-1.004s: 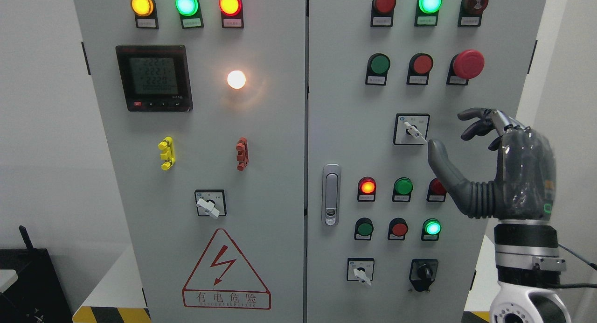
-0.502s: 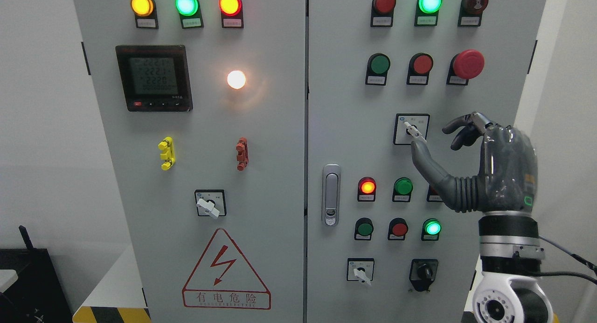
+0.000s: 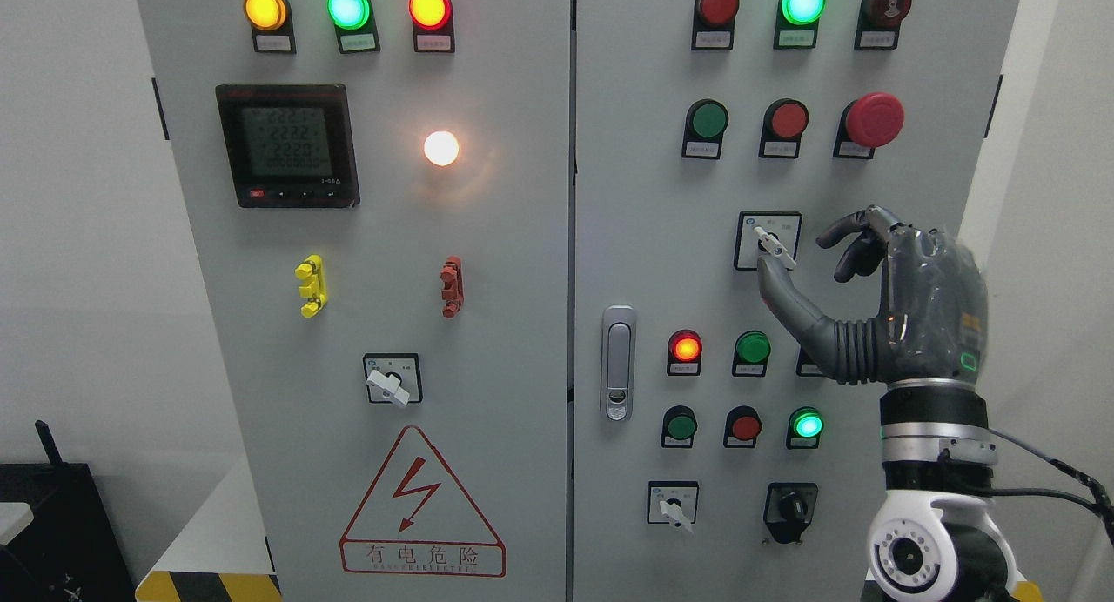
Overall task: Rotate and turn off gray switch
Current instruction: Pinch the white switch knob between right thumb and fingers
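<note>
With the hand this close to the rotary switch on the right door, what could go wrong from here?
1. The right hand is curled, its thumb just below the gray switch and its fingers to the right; closing off-centre might slip off the slim lever instead of turning it.
2. The palm covers a red button below the switch; pressing inward might bump it.
3. The red mushroom button sits above the fingers; an upward drift might strike it.

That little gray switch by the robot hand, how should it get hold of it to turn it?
Pinch the gray switch by its slim lever, which slants from upper left to lower right. Probably best to come straight at the panel from the right, thumb under the lever's lower end, fingers over it; the right robot hand is curled and placed about so.
</note>
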Robot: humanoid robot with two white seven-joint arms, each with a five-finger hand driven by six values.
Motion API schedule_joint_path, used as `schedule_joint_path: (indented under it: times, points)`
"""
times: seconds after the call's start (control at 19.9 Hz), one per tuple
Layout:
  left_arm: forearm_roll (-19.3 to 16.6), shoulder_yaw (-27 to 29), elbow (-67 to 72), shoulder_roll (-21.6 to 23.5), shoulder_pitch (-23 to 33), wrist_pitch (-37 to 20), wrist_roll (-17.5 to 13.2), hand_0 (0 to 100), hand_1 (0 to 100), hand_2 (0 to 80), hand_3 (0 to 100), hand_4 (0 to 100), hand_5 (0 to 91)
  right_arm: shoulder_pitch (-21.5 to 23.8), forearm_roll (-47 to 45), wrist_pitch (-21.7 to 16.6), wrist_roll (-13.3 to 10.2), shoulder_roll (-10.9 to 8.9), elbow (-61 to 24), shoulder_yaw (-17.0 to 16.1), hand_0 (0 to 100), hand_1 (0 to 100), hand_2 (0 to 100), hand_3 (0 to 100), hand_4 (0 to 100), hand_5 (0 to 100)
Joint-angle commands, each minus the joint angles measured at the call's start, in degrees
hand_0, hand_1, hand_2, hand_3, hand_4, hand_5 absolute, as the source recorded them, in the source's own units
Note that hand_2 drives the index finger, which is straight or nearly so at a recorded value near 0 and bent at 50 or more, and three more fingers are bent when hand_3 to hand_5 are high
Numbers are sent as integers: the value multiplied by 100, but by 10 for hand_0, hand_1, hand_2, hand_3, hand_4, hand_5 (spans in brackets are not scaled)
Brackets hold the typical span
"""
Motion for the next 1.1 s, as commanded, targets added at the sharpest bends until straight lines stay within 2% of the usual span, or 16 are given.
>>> schedule_joint_path:
  times: [0.0, 1.05]
  points:
    - [0, -9, 79, 0, 0, -3, -16, 120, 389, 0, 0, 0, 0, -47, 146, 72, 23, 1, 155, 127, 28, 359, 554, 815, 797, 966]
    - [0, -9, 79, 0, 0, -3, -16, 120, 389, 0, 0, 0, 0, -285, 392, 274, 111, 10, 366, 250, 26, 382, 588, 831, 806, 985]
